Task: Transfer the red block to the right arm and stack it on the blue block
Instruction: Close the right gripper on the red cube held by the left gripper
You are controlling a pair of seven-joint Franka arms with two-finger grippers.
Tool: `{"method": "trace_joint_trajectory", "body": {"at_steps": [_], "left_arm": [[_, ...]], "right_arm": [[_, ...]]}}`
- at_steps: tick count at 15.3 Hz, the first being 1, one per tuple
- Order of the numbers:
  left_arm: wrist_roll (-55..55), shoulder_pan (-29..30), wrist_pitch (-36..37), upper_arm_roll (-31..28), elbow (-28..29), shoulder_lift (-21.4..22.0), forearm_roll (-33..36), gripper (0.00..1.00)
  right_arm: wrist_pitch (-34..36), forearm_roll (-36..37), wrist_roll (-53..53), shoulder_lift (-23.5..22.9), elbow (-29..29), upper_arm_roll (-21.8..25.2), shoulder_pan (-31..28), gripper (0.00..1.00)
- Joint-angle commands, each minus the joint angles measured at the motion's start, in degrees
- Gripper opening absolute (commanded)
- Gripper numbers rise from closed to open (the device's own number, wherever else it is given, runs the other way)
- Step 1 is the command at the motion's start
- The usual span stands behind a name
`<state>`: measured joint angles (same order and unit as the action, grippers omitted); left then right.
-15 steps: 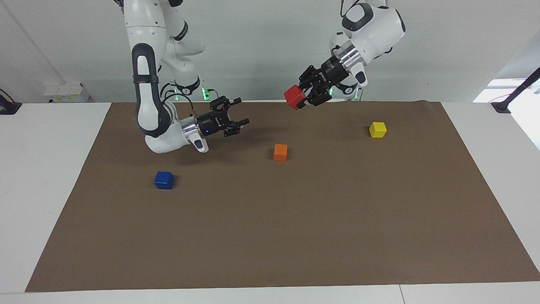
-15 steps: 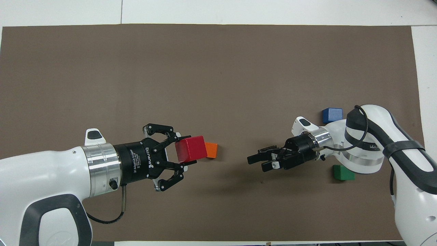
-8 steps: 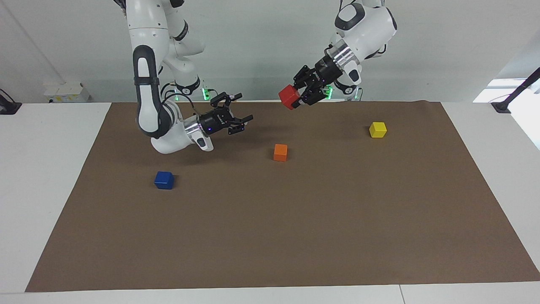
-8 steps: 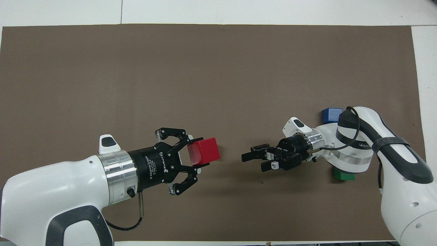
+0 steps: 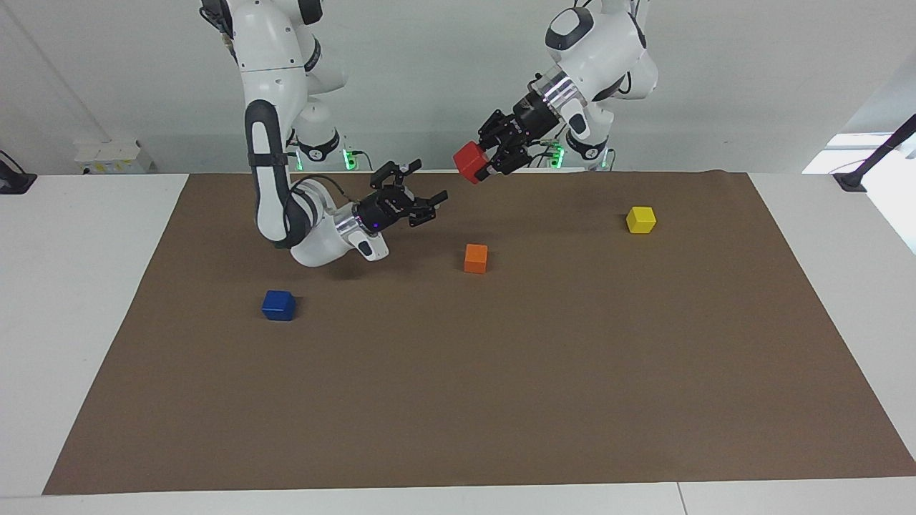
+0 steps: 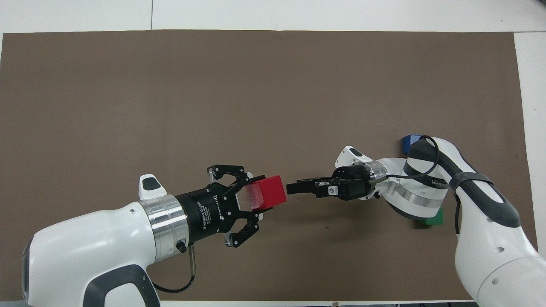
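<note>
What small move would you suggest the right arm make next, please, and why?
Probably ease the open right pincer up around the red block. The left pincer holds that block in the air, and a gap separates the two.

"ROBOTIQ" on left hand [image 6: 256, 200]

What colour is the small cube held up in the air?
Bright red cube, clearest in the overhead view.
</note>
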<state>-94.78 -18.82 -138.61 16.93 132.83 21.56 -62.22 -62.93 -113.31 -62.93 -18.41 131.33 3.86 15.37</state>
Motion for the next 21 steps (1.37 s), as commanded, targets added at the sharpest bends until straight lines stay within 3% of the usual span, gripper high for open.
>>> {"method": "trace_joint_trajectory", "body": {"at_steps": [1, 5, 8, 16, 21], "left_arm": [[0.57, -2.19, -2.02, -0.67, 0.77, 0.15, -1.68, 0.0], [0.65, -2.19, -2.28, -0.59, 0.33, -0.29, -1.59, 0.0], [1.7, -2.19, -3.51, 0.29, -1.6, -3.53, -1.33, 0.0], [1.71, -2.81, -3.6, 1.0, -2.93, -4.95, -1.33, 0.0], [1.71, -2.89, -5.36, 1.09, -3.28, -6.35, -1.15, 0.0]], "right_arm": [[-0.09, -3.84, 1.85, 0.65, 0.42, -0.43, 0.98, 1.0], [-0.27, -4.46, 1.93, 0.65, 0.24, -0.43, 0.89, 1.0], [-2.28, -9.63, 1.85, 0.65, 0.24, -0.43, 4.4, 1.0], [-4.66, -10.08, 1.32, 0.56, -0.02, -0.43, 5.37, 1.0], [-4.84, -10.7, 1.41, 0.65, -0.02, -0.43, 5.38, 0.56]]}}
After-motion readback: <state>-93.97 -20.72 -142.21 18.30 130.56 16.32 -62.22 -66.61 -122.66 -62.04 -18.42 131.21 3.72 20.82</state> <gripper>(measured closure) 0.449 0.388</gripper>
